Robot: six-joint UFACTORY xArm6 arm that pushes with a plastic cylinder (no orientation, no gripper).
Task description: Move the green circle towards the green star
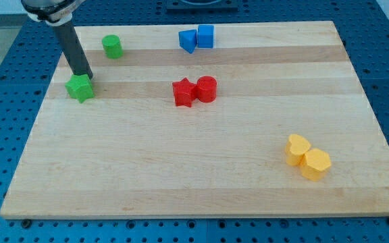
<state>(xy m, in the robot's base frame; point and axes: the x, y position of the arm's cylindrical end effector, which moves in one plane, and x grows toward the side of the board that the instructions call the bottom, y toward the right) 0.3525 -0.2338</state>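
The green circle [112, 46] is a short green cylinder near the board's top left. The green star [80, 88] lies below and to the left of it, a short gap apart. My tip [84, 74] is at the end of the dark rod coming down from the view's top left. It stands right at the star's upper edge, touching or nearly touching it, and sits below and left of the circle.
A blue triangle [188, 40] and blue cube [206, 36] sit together at the top centre. A red star [183, 92] and red cylinder [206, 88] touch mid-board. Two yellow blocks [298, 149] [315, 164] lie at the lower right. The wooden board [181, 175] ends on blue pegboard.
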